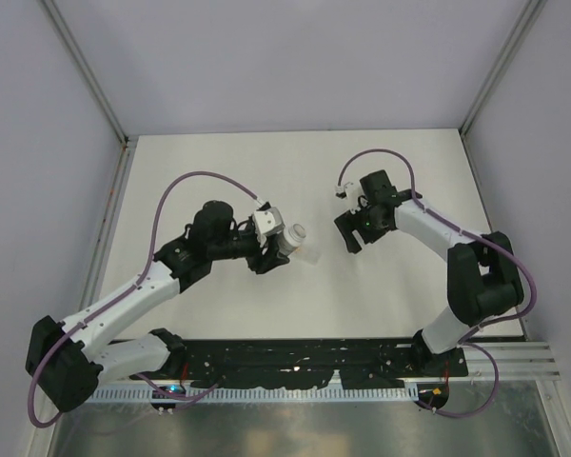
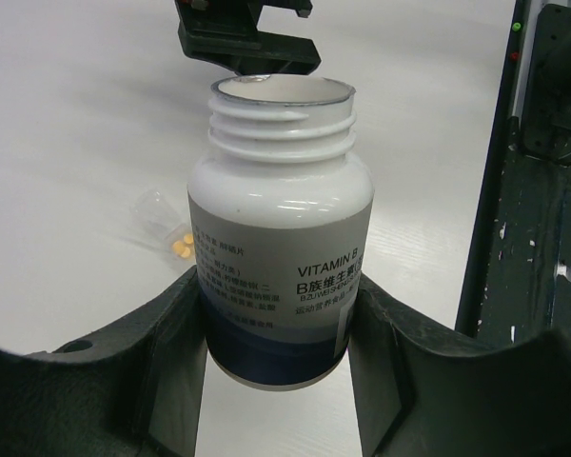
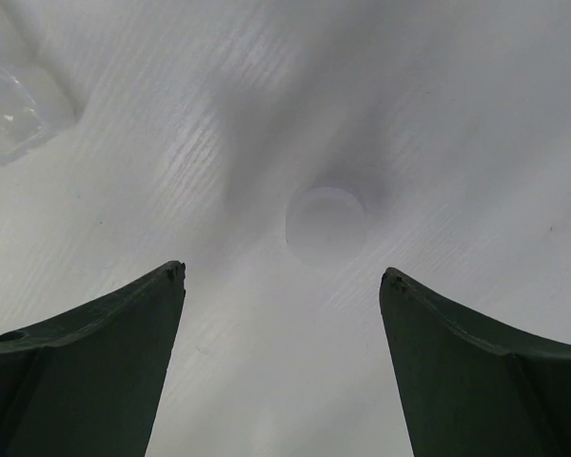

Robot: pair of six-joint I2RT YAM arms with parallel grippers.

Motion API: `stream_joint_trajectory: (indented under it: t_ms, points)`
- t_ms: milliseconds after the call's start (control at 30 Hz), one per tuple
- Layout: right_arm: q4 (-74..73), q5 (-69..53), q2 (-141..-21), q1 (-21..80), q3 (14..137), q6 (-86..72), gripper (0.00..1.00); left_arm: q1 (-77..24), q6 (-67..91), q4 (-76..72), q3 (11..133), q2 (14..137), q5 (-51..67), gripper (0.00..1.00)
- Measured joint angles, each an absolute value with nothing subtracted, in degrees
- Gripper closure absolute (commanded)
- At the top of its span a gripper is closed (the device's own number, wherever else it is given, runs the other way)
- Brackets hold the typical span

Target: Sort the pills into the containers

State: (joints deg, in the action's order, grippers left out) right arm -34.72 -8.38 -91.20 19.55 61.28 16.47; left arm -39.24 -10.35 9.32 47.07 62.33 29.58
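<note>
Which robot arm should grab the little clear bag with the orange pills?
Probably the right. The right gripper is open and empty, hovering near the packet, while the left gripper is busy holding the open bottle.

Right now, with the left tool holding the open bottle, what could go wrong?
1. The bottle sits uncapped in the left tool. If its mouth tips downward, anything inside could spill.
2. The right tool, open, hangs near the bottle's mouth. If either arm advances, the two may collide.
3. The pills at the clear packet are tiny, so they are probably hard to pinch cleanly.
</note>
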Motion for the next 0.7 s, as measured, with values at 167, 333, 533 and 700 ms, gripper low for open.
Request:
stream_joint_trajectory:
  t_ms: [167, 333, 533, 700]
  points:
    - [-34.76, -7.40, -94.43, 17.89, 61.32, 16.86, 0.14, -39.24, -10.48, 9.43, 46.89, 62.33, 29.61, 1.00]
    - [-34.81, -7.14, -97.10, 16.73, 61.63, 17.39, 0.16, -39.24, -10.48, 9.52, 46.89, 62.48, 29.63, 1.00]
    - [-34.96, -7.16, -99.81, 16.43, 63.16, 17.85, 0.19, -39.24, -10.48, 9.63, 46.89, 63.40, 29.65, 1.00]
    - [-34.79, -7.22, -101.45, 16.40, 64.27, 17.91, 0.21, -39.24, -10.48, 9.74, 46.89, 63.70, 29.63, 1.00]
